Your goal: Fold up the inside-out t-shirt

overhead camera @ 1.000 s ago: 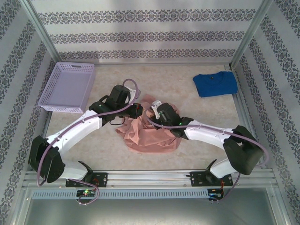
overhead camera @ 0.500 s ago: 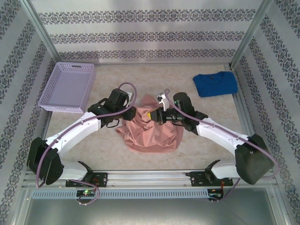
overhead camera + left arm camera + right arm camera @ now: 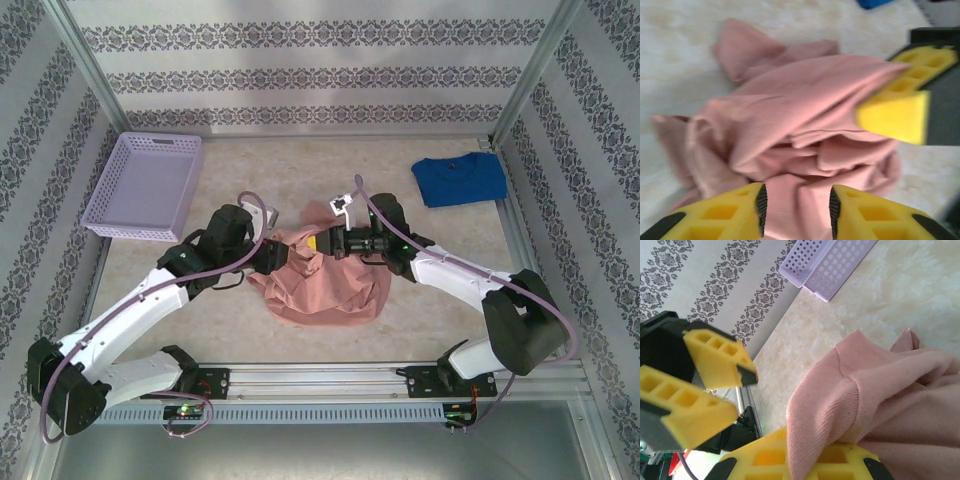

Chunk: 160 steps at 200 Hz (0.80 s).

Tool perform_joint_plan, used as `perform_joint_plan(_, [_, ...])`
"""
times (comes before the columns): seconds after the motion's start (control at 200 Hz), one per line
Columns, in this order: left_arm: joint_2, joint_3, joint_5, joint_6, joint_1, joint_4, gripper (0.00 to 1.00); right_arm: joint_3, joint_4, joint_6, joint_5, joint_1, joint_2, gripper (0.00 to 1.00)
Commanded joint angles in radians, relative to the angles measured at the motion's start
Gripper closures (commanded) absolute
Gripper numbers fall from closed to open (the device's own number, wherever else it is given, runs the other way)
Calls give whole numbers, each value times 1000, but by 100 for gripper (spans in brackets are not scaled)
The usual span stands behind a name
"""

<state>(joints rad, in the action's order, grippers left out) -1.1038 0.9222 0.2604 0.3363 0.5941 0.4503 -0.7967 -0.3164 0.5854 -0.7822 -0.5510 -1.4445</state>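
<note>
1. Since a second ago the left end effector [image 3: 283,255] has gone from shut to jaws apart, the right end effector [image 3: 318,243] has closed, and the left arm's elbow has sunk toward the near left corner.
2. In the left wrist view the left end effector's two yellow fingers [image 3: 730,210] stand open with a gap between them. They hover just over the pink cloth and grip nothing.
3. The right end effector is clamped on a raised fold of the inside-out t-shirt [image 3: 330,285]. In the right wrist view the cloth runs between its closed yellow fingers and drapes away to the right.
4. The two end effectors face each other across the far left part of the shirt, close together but apart.
5. The inside-out t-shirt lies as a crumpled salmon-pink heap in the middle of the table [image 3: 300,170], between the two arms, with one lobe poking toward the far side.
6. The table top is pale, mottled cream.
7. A lilac perforated basket [image 3: 145,185] sits at the far left, well apart from the heap.
8. A bright blue t-shirt [image 3: 460,180] lies folded flat at the far right.
9. Walls with grey damask-striped wallpaper [image 3: 300,70] close in three sides, with metal posts at the corners.
10. A metal rail [image 3: 320,380] along the near edge carries both arm bases.
</note>
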Motion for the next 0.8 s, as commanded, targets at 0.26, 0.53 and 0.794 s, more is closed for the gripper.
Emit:
perform_joint_plan(0.26, [-226,23,281,22,-46,-179,55,-21,41,-22,-30,28,60,100])
perform_joint_plan(0.53, [-315,34,321,-4,-80,-273,52,-7,50,-23,-19,28,80,100])
perform_joint_plan(0.794, [-324,24,397,16,-94,-399,75,-2,53,-17,6,28,91,100])
